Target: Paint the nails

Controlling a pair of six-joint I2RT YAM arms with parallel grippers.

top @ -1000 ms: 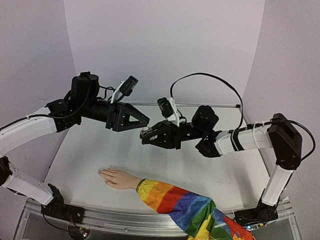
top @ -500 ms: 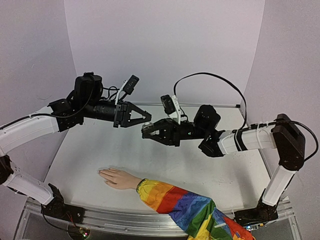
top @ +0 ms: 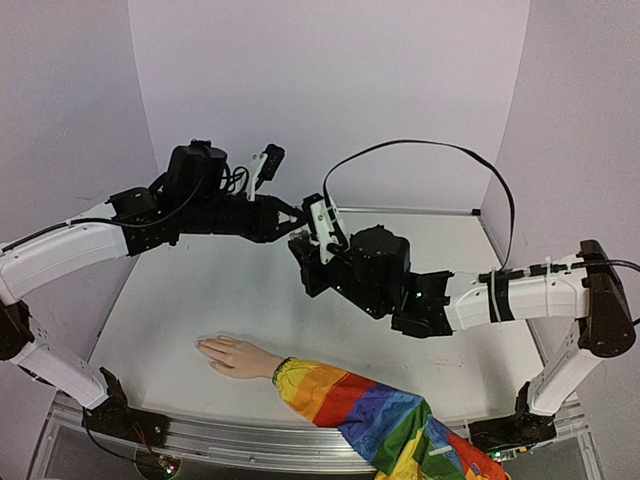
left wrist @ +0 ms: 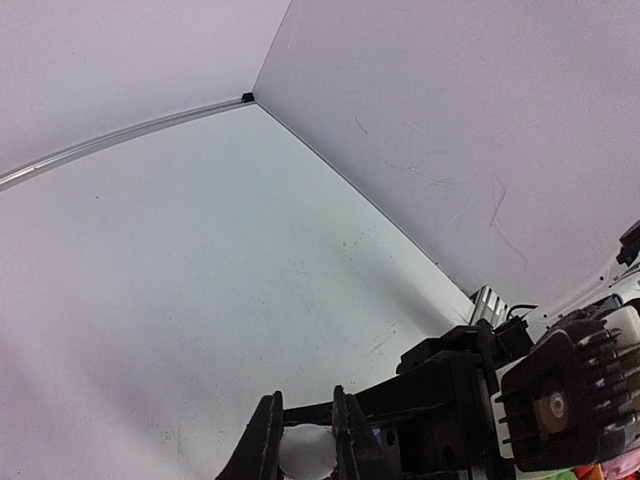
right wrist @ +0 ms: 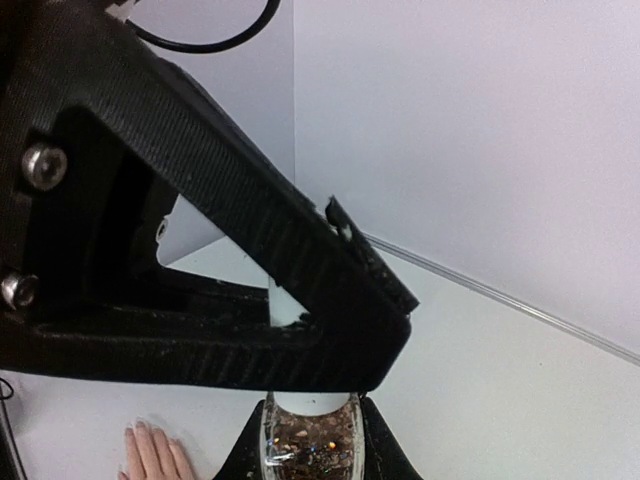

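Observation:
My right gripper is shut on a small clear bottle of glittery brown polish and holds it high above the table. My left gripper meets it from the left, shut on the bottle's white cap. The pale mannequin hand lies flat at the table's front in a rainbow-striped sleeve, well below both grippers. Its fingertips also show in the right wrist view. The nails are barely distinguishable from the skin.
The white table is boxed in by pale walls at the back and sides. The right arm's black cable arcs above it. The sleeve hangs over the front right edge.
The two grippers have come together at mid-height. The left gripper moved right onto the cap, and the right gripper turned and moved left with the bottle. The hand has not moved.

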